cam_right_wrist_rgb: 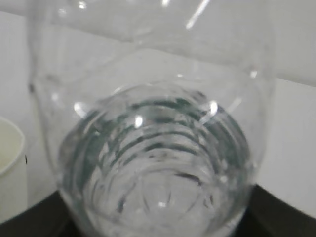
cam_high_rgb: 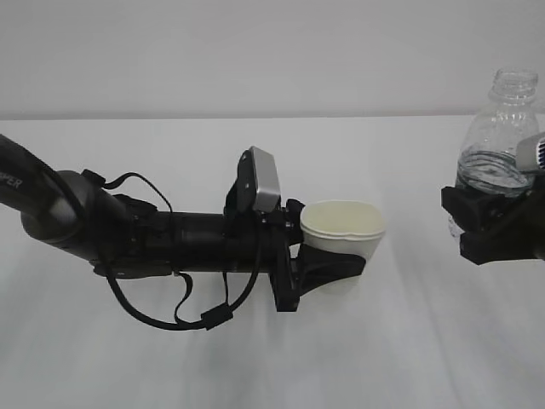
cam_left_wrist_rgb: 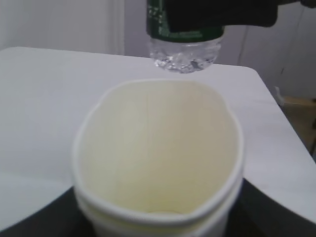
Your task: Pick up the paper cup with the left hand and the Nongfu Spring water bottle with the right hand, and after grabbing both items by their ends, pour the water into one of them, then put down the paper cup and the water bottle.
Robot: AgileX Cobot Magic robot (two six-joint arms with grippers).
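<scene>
The off-white paper cup (cam_high_rgb: 342,228) stands upright between the jaws of my left gripper (cam_high_rgb: 334,260), which is shut on its lower body and squeezes the rim into an oval. From the left wrist the cup (cam_left_wrist_rgb: 158,158) fills the view, and its inside looks dry. The Nongfu Spring water bottle (cam_high_rgb: 498,136) is upright and capless at the far right, held by my right gripper (cam_high_rgb: 494,223), which is shut around its lower half. Water (cam_high_rgb: 490,175) fills the bottle to about mid-height. The bottle's base and green label (cam_left_wrist_rgb: 183,37) hang beyond the cup. Through the right wrist camera I look down into the bottle (cam_right_wrist_rgb: 158,163).
A white table (cam_high_rgb: 255,358) lies under both arms, with a plain pale wall behind. The table's far right corner (cam_left_wrist_rgb: 256,79) shows in the left wrist view, with floor beyond it. The cup's rim (cam_right_wrist_rgb: 10,163) sits at the left edge of the right wrist view.
</scene>
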